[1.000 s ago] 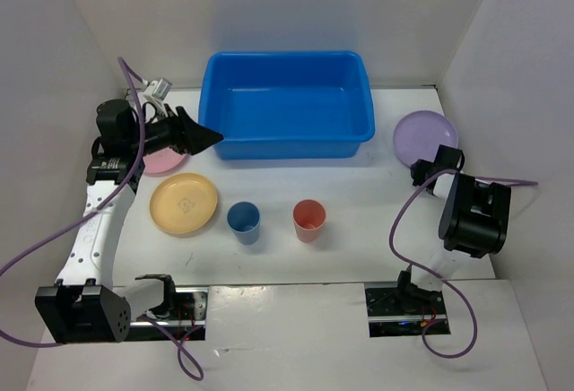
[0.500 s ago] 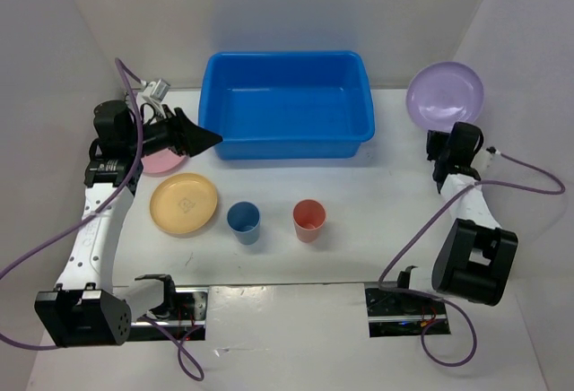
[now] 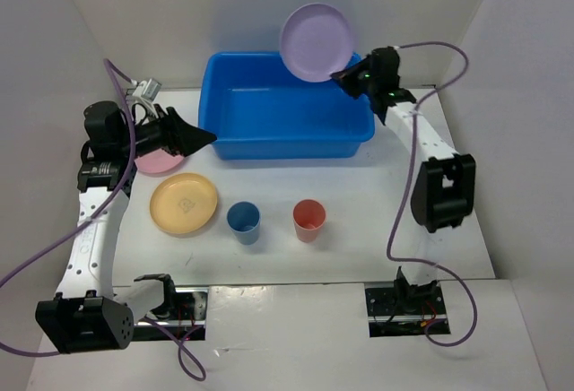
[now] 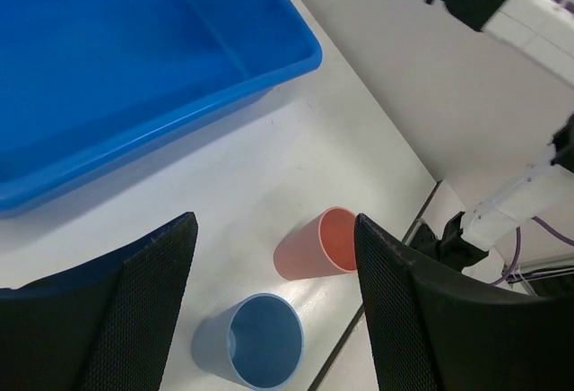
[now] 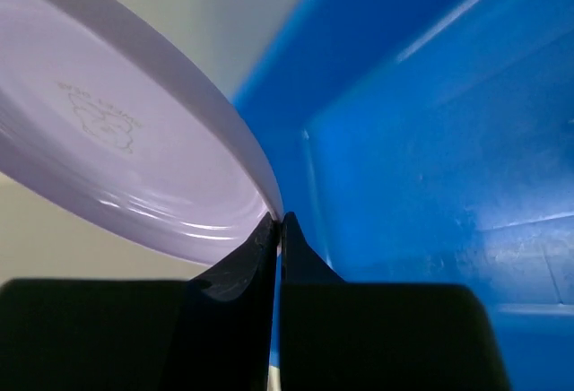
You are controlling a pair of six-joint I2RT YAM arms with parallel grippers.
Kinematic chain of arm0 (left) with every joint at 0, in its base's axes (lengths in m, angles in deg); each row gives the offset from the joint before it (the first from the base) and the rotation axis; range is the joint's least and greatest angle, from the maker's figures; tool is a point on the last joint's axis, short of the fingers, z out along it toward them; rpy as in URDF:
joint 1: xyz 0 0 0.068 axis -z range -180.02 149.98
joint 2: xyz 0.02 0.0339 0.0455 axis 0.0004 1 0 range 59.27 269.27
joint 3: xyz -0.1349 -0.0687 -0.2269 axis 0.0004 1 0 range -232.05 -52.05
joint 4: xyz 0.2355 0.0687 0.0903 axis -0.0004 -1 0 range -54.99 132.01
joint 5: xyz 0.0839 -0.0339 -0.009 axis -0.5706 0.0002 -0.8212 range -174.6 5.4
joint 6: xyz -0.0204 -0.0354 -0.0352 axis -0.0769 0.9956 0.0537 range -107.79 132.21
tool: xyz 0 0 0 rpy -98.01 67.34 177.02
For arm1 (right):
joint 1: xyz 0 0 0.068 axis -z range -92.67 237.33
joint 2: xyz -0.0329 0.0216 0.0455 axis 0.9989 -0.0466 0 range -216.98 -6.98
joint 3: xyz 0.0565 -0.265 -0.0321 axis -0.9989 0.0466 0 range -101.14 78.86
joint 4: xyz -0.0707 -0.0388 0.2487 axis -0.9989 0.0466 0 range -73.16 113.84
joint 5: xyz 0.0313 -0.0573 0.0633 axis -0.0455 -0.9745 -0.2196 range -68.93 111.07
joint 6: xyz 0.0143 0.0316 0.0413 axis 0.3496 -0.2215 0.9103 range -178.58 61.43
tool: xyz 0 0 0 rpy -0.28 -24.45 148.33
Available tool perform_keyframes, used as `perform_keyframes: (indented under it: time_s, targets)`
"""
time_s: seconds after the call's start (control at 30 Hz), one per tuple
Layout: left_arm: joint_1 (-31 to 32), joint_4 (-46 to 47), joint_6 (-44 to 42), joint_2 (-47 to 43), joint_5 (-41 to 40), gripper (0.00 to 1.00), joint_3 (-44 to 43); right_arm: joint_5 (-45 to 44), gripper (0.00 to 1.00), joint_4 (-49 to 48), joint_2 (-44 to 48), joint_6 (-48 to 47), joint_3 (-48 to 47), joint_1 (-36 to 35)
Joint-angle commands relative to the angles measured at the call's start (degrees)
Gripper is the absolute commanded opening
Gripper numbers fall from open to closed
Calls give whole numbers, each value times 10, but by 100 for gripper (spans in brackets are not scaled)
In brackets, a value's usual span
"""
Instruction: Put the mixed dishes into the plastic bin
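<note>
The lilac plate (image 3: 316,41) is gripped by the right hand (image 3: 345,77) over the bin (image 3: 287,144) — the left hand (image 3: 204,137) is spread wide at the left edge of the counter (image 3: 377,203).

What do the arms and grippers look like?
The left arm and right arm have white links and blocky black joints, with purple cables trailing along each. The left gripper has black, mesh-textured fingers; a green light glows by the right gripper.
</note>
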Motion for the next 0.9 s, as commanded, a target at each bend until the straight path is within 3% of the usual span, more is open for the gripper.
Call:
perform_keyframes:
  time_s: [0.0,0.33,0.7,0.87]
  targets:
    - [-10,7,2,-22,19,78,-26,31,0,99,-92,-78,-100,-36]
    - [-15,7,9,-28,19,78,-20,6,0,272,-304,-141,-327,-93]
    - [-15,7,9,-34,13,78,-15,-18,0,335,-396,-164,-398,-105]
    - [-15,7,15,-34,-6,78,-15,-13,10,346,-413,-169,-420,-105]
